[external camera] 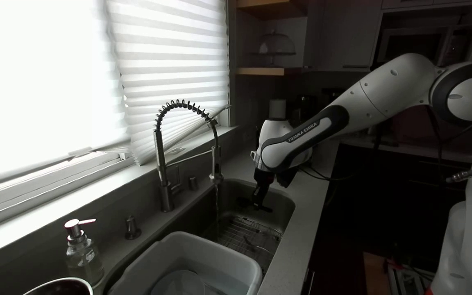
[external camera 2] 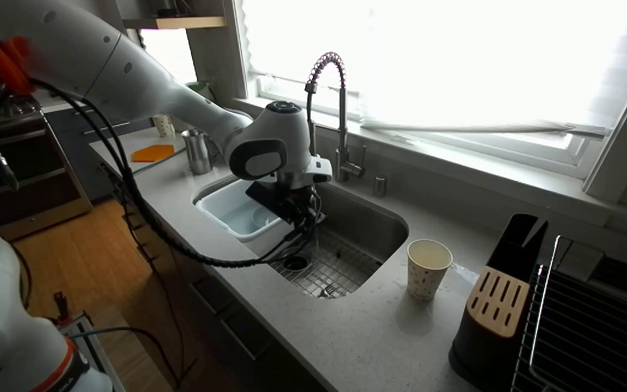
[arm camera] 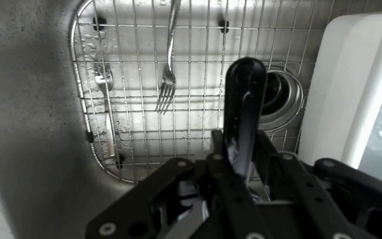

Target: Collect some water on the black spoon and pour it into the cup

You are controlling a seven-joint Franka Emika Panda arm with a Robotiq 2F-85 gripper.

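Observation:
In the wrist view my gripper point(arm camera: 240, 139) is shut on the black spoon point(arm camera: 245, 99). The rounded end of its handle sticks out beyond the fingertips over the sink, and its bowl is hidden behind the fingers. In an exterior view the gripper point(external camera: 257, 197) is low over the sink, with the dark spoon point(external camera: 265, 208) roughly level. A thin water stream point(external camera: 217, 200) falls from the faucet point(external camera: 216, 176), apart from the gripper. The cup point(external camera 2: 425, 272), cream with a speckled outside, stands upright on the counter beyond the sink's end, well away from the gripper point(external camera 2: 302, 218).
A white basin point(external camera: 219, 250) holding water sits in the sink beside the gripper. A wire grid point(arm camera: 191, 79) with forks point(arm camera: 167, 83) covers the sink floor. A soap pump bottle point(external camera: 84, 258), a black utensil holder point(external camera 2: 493, 305) and a dish rack point(external camera 2: 591, 337) stand on the counter.

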